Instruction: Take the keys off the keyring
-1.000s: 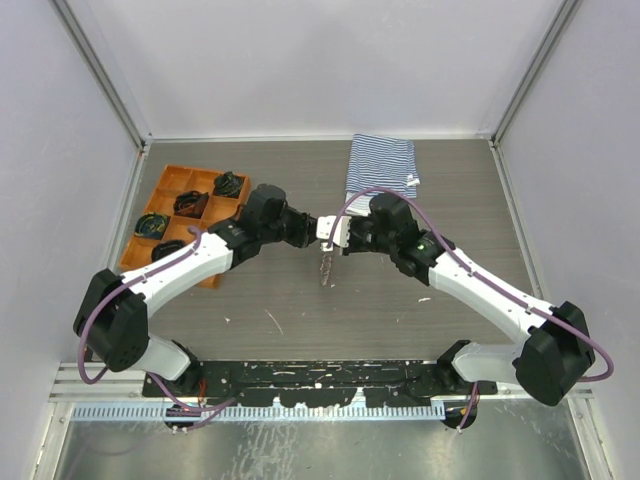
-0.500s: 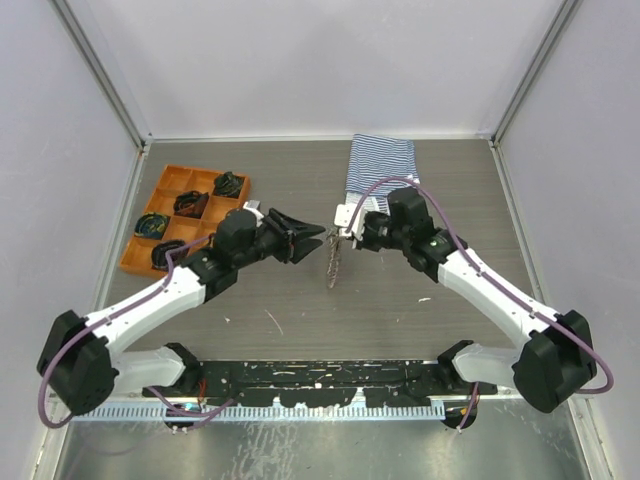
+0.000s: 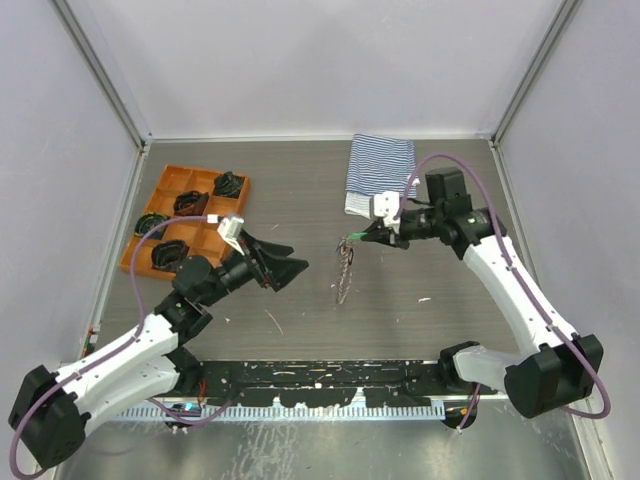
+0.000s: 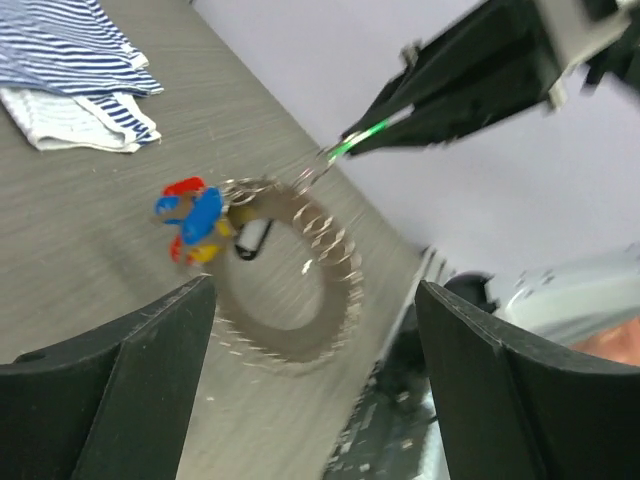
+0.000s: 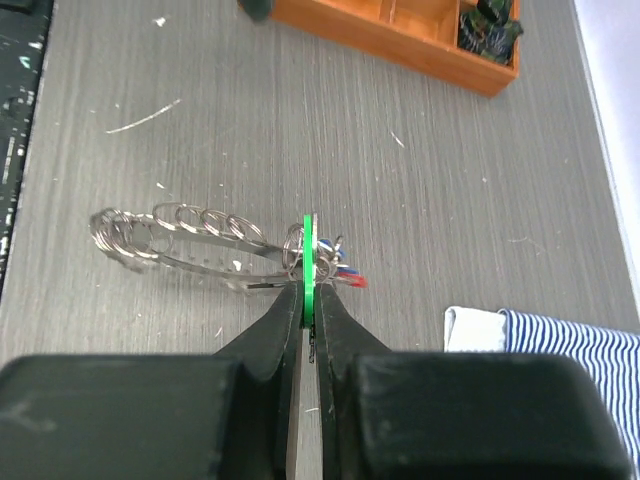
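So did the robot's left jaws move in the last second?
Yes. The left jaws pulled back from the striped cloth, toward the orange tray and the near edge of the table, and now stand open.

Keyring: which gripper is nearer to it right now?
Right. The right gripper pinches a green key on the keyring; the left gripper hangs open off to its left, apart.

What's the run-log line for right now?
left gripper: open, empty | right gripper: shut on green key | keys: on keyring
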